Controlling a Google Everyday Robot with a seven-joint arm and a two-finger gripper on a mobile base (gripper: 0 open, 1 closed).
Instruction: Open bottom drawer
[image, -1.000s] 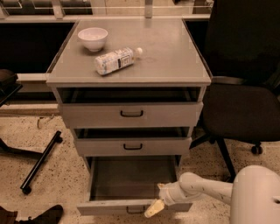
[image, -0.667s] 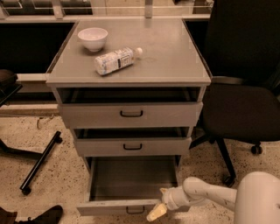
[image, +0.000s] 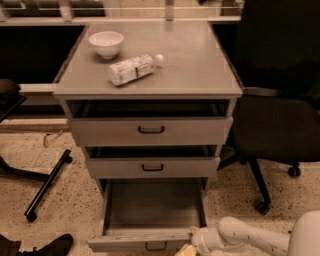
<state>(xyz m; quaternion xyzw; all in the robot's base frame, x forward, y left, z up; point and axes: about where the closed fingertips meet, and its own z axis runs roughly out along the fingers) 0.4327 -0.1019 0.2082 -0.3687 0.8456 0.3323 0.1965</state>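
The grey cabinet (image: 150, 90) has three drawers. The bottom drawer (image: 150, 241) is pulled far out and its bare inside shows; its flat front with a small black bracket handle (image: 156, 246) sits at the bottom edge of the view. The middle drawer (image: 151, 168) and top drawer (image: 150, 131) stand slightly out. My gripper (image: 186, 250) is at the right end of the bottom drawer's front, at the frame's lower edge, on the white arm (image: 250, 239) that comes in from the right.
A white bowl (image: 106, 43) and a lying plastic bottle (image: 133, 69) are on the cabinet top. A black office chair (image: 280, 120) stands close on the right, its wheeled base on the speckled floor. Black chair legs (image: 46, 185) lie on the left.
The bottom drawer has come a little further out toward the camera. My gripper and arm have moved down and back with the drawer front.
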